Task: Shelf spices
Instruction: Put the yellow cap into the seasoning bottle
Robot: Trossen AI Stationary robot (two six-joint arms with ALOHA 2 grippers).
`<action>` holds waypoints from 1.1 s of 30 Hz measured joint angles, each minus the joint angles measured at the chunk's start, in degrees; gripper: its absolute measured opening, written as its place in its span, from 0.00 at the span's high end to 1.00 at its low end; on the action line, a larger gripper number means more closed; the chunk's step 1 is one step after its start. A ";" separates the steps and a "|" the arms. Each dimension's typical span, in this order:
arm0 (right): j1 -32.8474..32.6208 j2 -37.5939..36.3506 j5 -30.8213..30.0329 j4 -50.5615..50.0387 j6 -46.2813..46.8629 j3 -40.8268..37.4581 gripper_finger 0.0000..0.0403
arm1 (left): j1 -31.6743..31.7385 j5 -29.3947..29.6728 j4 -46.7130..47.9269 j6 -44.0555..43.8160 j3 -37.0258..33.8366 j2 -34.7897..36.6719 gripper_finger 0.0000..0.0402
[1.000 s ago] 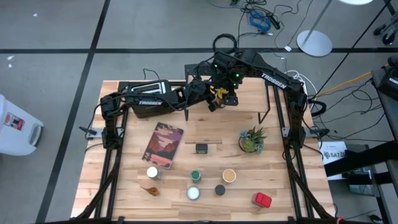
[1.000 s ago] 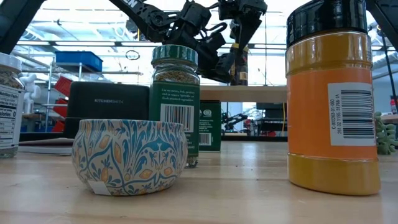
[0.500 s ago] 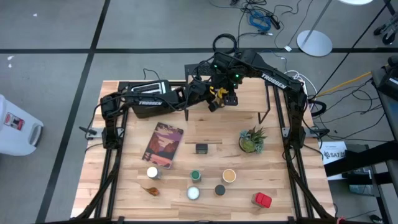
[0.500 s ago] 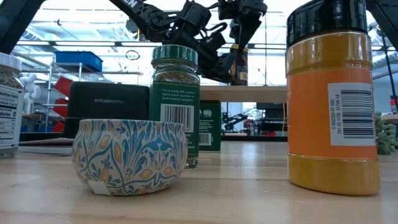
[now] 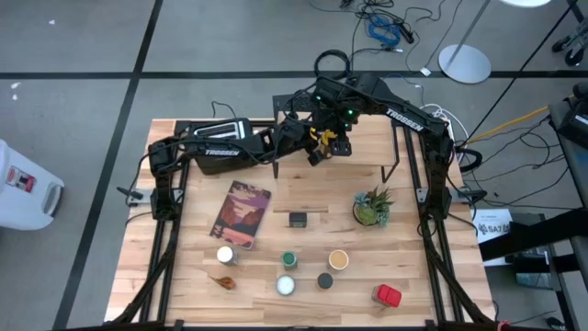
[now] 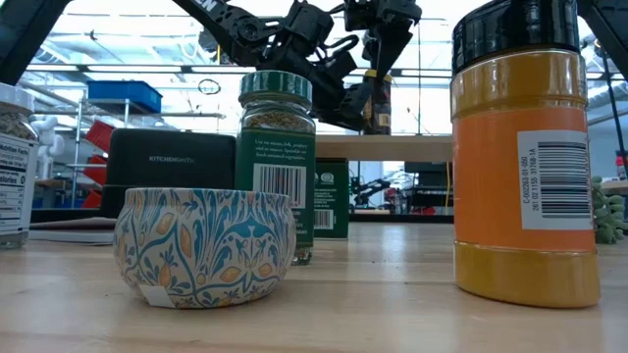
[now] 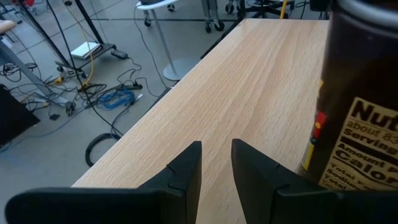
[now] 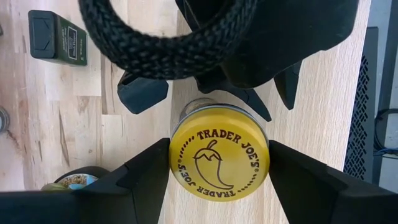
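- Orange, black-topped spice jar stands nearest you on the counter, with a blue-patterned tin beside it and a green-lidded jar just behind that tin.
- From above, you can see this front cluster also takes in a red tin at the right and a white-topped jar at the left, all apart from each other.
- Behind them a small dark green tin sits mid-counter, between the reddish book and the potted plant.
- Farther back, the black toaster stands left of the wooden-topped shelf.
- On the shelf top stands a dark jar with a yellow lid.
- Your right tool comes down over that jar, and its fingers are pressed against opposite sides of the lid, pinching it.
- Your left tool lies low over the shelf top just beside the same jar, with its fingers narrowly parted and nothing between them.
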State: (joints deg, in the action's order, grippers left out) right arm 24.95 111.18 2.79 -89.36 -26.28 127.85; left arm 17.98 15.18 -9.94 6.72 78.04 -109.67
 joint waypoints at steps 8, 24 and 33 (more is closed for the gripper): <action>-0.31 -0.02 -0.22 -0.05 -0.13 0.00 0.39 | -0.02 -0.02 0.09 -0.02 0.00 0.00 0.76; -1.01 -0.02 -1.59 -0.04 -0.13 0.00 0.39 | -0.13 -0.66 0.18 -0.03 0.00 0.00 0.76; -1.49 -0.02 -2.90 -0.07 -0.33 0.00 0.39 | -0.15 -1.64 0.18 -0.04 0.00 0.00 0.76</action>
State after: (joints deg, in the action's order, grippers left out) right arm 23.46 111.15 -0.11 -89.44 -26.61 127.85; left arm 17.82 13.54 -9.76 6.68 78.04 -109.67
